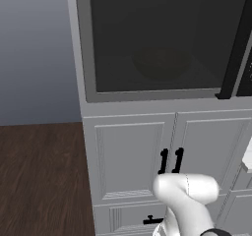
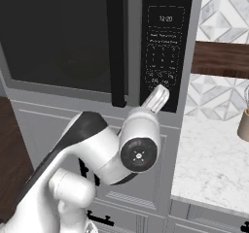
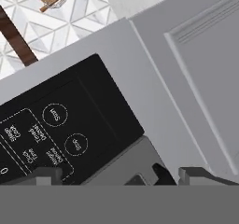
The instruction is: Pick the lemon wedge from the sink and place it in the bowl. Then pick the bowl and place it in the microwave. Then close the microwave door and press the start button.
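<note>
Reaching toward the control panel (image 2: 164, 45) is the step in hand: the microwave door (image 1: 162, 45) looks flush with the frame, its black bar handle (image 2: 115, 47) upright beside the panel, so what is left of the task is the start button. Through the tinted window the bowl (image 1: 162, 63) shows faintly as a round shape inside the microwave (image 2: 97, 42); the lemon wedge cannot be made out through the glass.

In the right base view the end effector (image 2: 159, 95) sits at the lower edge of the panel, close to or touching it; contact cannot be confirmed. In the hand view the 2 dark fingertips (image 3: 46, 175) stand apart with a gap between them, so the end effector appears released and empty, grasping nothing. 2 round buttons lie ahead of the tips on the black panel: one (image 3: 55, 114) farther off, one (image 3: 76, 144) nearer. Their labels can be read: the farther one is Start, the nearer one Stop.

The next move likely calls for lining one fingertip with the right round button, then a short, straight push into the panel.
</note>
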